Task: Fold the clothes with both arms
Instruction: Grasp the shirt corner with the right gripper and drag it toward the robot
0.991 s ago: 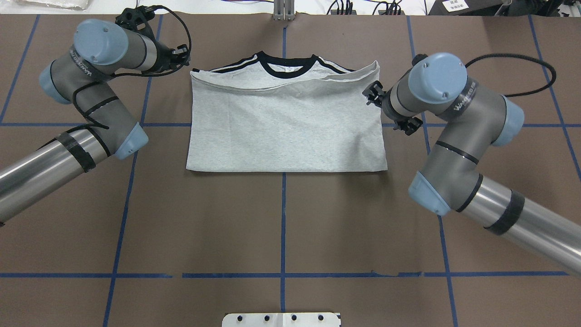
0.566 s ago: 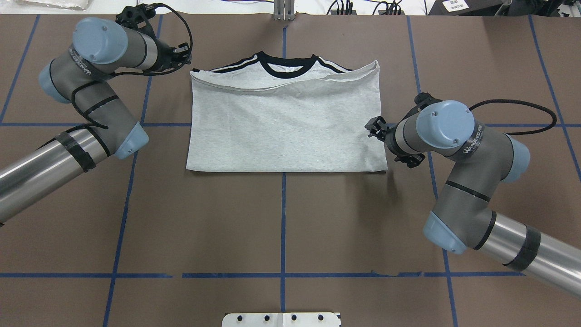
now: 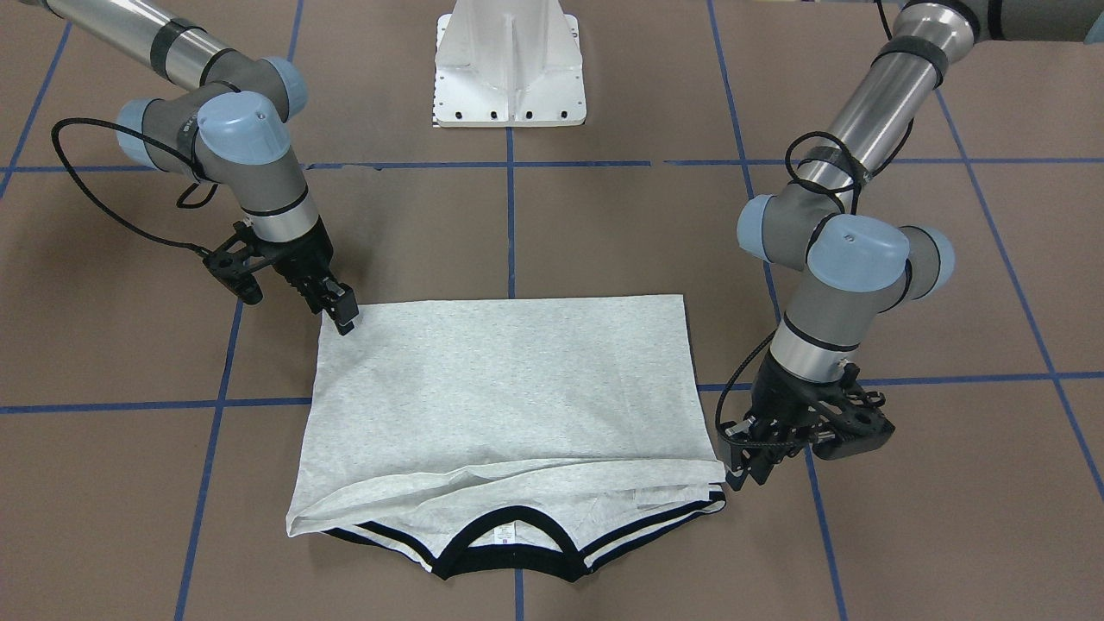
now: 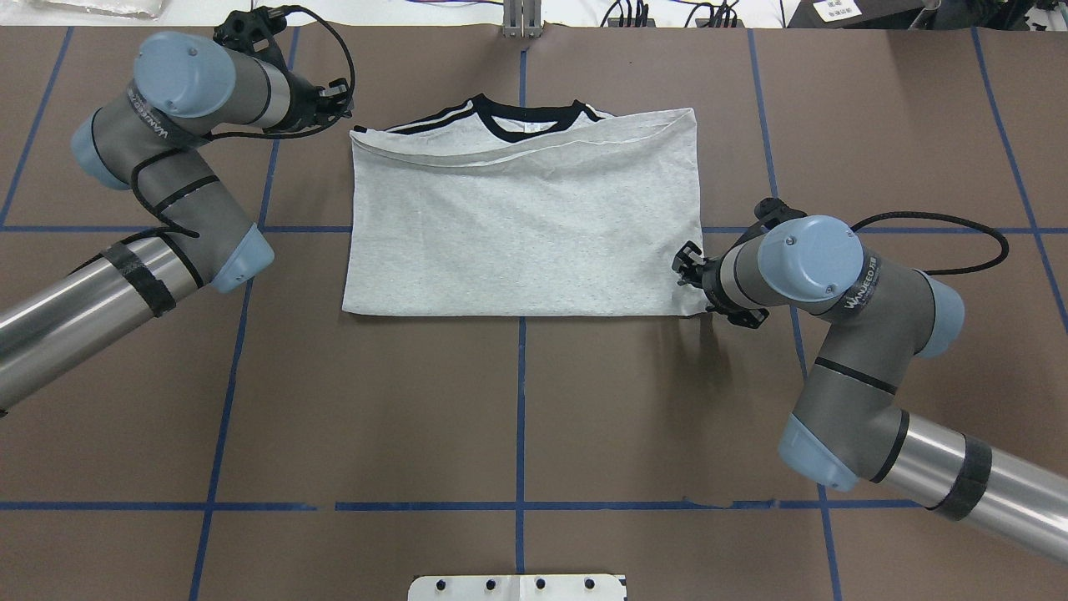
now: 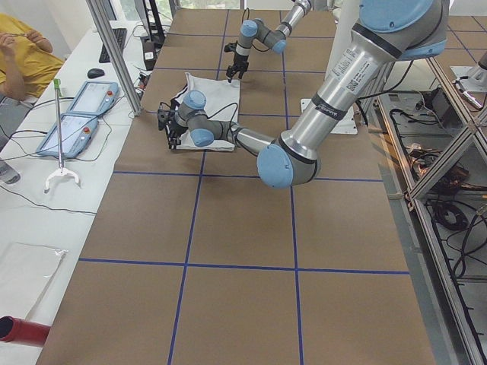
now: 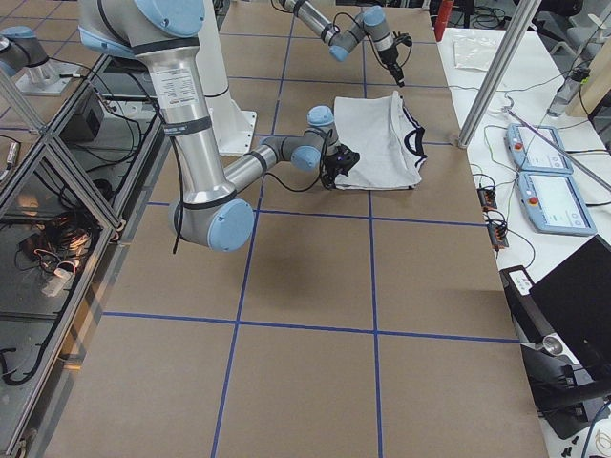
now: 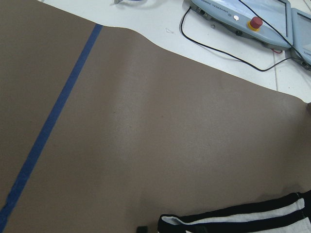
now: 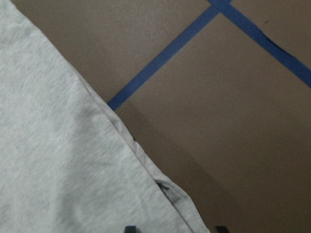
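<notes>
Shirt: You had the grey shirt folded once, its lower half laid up over the chest, so mostly plain heather cloth faced up. From the left, black-and-white stripes showed on one shoulder and the black collar peeked out midway. On the right, the hem rose higher and covered most of that shoulder. The edge nearest the robot ran straight, and soft creases sat under the hem.

Where: It lay flat on the brown table in the far half, across the centre tape line and between your two claws.

Left claw: Your left claw hung low, just beside the shirt's collar-end corner. I couldn't tell whether it touched the cloth, but its fingers stood partly open. Its wrist camera caught mostly bare table, with the striped sleeve edge at the bottom.

Right claw: Your right claw stood tips down at the shirt's near right corner. Its wrist camera showed two fingertips spread apart, with the shirt's edge lying between them.

Around: Grey pendants lay beyond the table's far edge, past the left claw. The white base block sat at the robot's edge, well apart from the shirt. A black cable looped over the table to the right of the right claw.
</notes>
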`<action>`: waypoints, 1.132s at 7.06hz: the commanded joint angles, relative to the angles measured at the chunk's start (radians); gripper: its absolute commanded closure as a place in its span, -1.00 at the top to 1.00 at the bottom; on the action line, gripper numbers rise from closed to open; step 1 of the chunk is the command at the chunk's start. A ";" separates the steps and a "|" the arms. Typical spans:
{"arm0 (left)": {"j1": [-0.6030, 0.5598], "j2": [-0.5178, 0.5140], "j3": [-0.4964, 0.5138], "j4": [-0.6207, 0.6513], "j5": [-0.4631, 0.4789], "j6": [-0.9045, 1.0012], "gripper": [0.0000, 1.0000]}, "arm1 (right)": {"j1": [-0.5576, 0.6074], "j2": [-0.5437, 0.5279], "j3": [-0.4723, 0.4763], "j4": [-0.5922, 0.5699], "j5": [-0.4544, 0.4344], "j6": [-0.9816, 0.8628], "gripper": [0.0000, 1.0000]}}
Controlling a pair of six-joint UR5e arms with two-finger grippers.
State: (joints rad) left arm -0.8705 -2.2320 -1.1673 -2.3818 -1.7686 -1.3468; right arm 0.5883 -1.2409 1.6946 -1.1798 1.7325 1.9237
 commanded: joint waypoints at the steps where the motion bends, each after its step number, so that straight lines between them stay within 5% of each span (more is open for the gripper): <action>1: 0.001 0.000 0.000 -0.002 0.000 0.000 -0.13 | 0.001 0.001 0.014 0.000 0.005 0.006 -1.00; 5: 0.001 -0.001 -0.003 -0.002 0.000 -0.008 -0.13 | 0.002 -0.125 0.213 -0.020 0.040 0.005 -1.00; 7: 0.008 0.037 -0.128 0.012 -0.023 -0.012 -0.13 | -0.069 -0.221 0.411 -0.174 0.079 0.050 -1.00; 8: 0.010 0.101 -0.249 0.015 -0.108 -0.014 -0.13 | -0.146 -0.266 0.480 -0.222 0.097 0.119 -1.00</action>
State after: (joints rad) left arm -0.8641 -2.1916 -1.2926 -2.3721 -1.8046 -1.3585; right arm 0.5215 -1.4527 2.0790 -1.3310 1.8081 1.9770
